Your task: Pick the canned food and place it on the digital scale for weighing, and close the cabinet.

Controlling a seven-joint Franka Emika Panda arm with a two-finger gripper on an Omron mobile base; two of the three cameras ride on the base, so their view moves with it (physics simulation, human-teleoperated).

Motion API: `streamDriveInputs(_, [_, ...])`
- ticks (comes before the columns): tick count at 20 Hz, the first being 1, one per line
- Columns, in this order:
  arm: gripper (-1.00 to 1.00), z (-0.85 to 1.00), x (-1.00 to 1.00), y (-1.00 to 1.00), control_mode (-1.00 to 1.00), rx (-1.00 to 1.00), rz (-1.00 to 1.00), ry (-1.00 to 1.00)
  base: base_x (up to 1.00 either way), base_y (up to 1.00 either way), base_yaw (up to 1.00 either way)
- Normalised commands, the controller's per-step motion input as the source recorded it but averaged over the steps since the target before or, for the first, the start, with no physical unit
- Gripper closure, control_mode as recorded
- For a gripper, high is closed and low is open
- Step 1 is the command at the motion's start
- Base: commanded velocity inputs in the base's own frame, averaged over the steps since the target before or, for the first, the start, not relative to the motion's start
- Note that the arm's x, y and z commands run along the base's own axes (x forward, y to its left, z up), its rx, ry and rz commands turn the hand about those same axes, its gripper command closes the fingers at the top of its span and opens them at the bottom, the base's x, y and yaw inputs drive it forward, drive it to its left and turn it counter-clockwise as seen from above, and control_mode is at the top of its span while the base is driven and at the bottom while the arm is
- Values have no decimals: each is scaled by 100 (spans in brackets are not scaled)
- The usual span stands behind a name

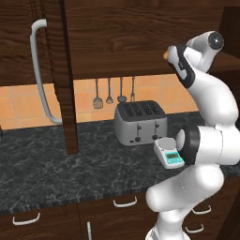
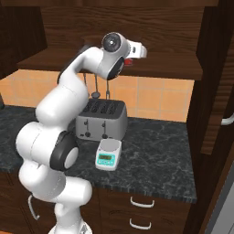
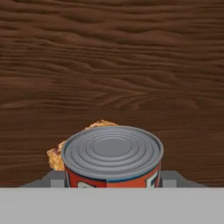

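The canned food, red with a ribbed silver top, fills the bottom middle of the hand view, in front of the cabinet's back wall. My gripper has a grey finger pressed against each side of it, so it looks shut on the can. From the right base view, the hand reaches into the open cabinet above its shelf, with a bit of red can beneath it. The digital scale sits bare on the counter in front of the toaster. The cabinet doors stand open.
A small tan lump lies on the shelf just behind and left of the can. The grey four-slot toaster stands behind the scale. Utensils hang on the tiled wall. Drawers run below the dark counter.
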Motion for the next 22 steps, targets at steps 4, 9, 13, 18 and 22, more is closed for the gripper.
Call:
streamDriveInputs(4, [100,0,17,-7,-100,0,4,0,0,0,0])
streamDriveInputs(9, [100,0,-61,0,-100,5,1,-14,0,0,0])
streamDriveInputs(13, [100,2,-92,1,-100,11,0,-23,0,0,0])
streamDriveInputs(18, [100,5,-100,6,-100,16,0,-22,0,0,0])
streamDriveInputs(22, [100,25,-100,0,-100,11,8,0,0,0,0])
